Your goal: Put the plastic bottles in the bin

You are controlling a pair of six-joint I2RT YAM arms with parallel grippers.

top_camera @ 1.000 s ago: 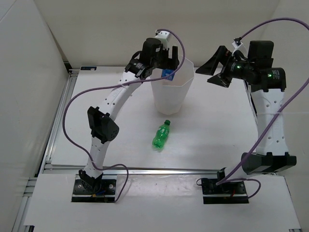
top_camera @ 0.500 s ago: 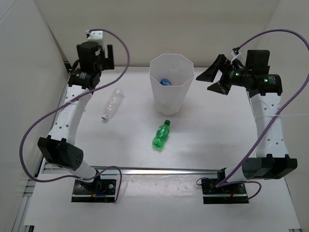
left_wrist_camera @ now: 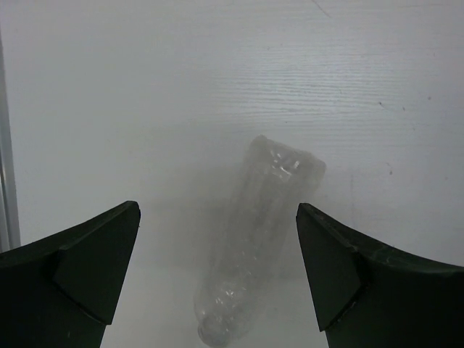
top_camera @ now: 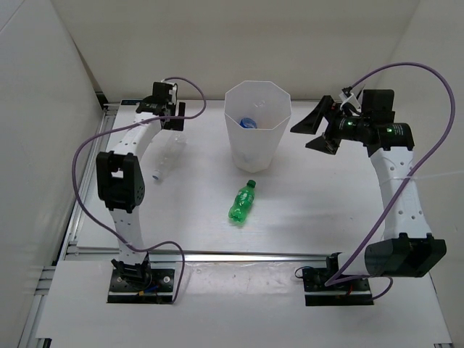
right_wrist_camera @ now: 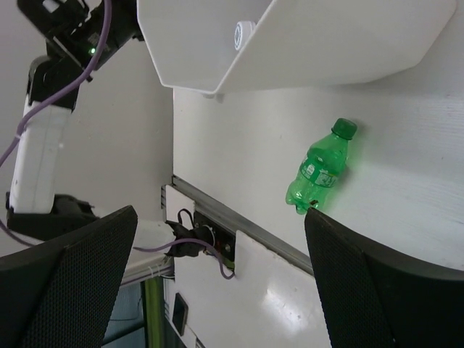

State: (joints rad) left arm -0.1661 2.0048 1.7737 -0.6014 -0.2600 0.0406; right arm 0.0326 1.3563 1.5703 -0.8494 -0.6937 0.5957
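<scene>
On the white bench point(top_camera: 326, 203), the left gripper point(left_wrist_camera: 218, 210) hangs wide over a clear bottle point(left_wrist_camera: 257, 246), lined up to straddle it. The green bottle point(top_camera: 243, 201) lies before the bin point(top_camera: 257, 148); the right gripper point(top_camera: 317, 130) hovers wide, empty.

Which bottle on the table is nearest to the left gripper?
The clear bottle, lying left of the bin, directly below the open left gripper. The green bottle lies in front of the bin, farther away.

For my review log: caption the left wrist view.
Open left gripper poised over a clear bottle lying on the white table.
</scene>
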